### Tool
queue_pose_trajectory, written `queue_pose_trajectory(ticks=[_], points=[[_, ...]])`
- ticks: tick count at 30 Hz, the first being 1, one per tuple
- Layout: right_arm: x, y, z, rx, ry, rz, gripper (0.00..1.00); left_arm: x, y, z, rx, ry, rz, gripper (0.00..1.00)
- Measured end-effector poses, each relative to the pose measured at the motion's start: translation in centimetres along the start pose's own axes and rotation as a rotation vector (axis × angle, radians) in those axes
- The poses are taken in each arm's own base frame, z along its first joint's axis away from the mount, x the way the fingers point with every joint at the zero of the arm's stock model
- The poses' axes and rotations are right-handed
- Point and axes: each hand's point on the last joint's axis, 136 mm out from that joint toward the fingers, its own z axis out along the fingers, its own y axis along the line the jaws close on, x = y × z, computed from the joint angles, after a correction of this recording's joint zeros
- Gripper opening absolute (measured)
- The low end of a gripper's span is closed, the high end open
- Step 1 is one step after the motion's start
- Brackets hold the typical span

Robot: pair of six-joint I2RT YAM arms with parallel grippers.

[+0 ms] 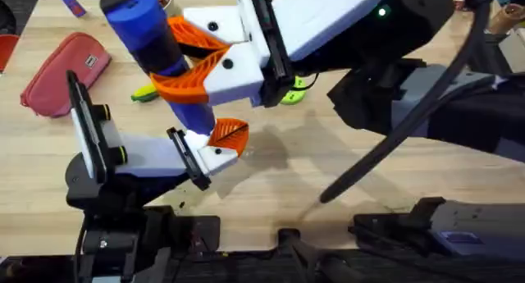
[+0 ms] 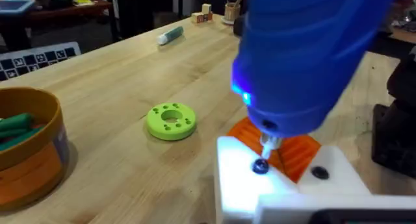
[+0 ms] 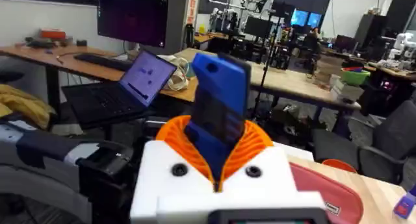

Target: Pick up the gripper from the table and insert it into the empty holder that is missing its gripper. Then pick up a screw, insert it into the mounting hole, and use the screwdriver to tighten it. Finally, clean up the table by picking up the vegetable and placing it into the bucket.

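Wooden tabletop: right gripper (image 1: 193,66) pinches the blue screwdriver (image 1: 148,33), tip on the screw (image 2: 260,166); a tilt could cam out. Left fingers: shut; whether on anything, cannot tell.

The screwdriver (image 1: 152,45) is bright blue with a darker band and a small blue light glowing near its silver tip, and the right pincer (image 1: 197,66) around it is white with orange ribbed pads. The gripper (image 2: 286,149) is orange against the white holder (image 2: 260,185). On the pale wood-grain tabletop (image 2: 130,74) sit a lime-green disc (image 2: 171,121), an orange-brown bucket (image 2: 29,149) and a red pouch (image 1: 61,70).
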Motion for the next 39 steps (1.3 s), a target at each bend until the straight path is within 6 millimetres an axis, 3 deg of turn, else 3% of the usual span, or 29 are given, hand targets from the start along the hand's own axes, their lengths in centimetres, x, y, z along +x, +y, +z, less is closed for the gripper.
queue_pose_trajectory(ticks=[24, 39], points=[[0.0, 0.0, 0.0, 0.0, 0.0, 0.0, 0.024, 0.0, 0.0, 0.0, 0.0, 0.0, 0.0, 0.018], [1.0, -0.5, 0.2, 0.013, 0.008, 0.018, 0.024, 0.0, 0.0, 0.0, 0.0, 0.0, -0.001, 0.018]])
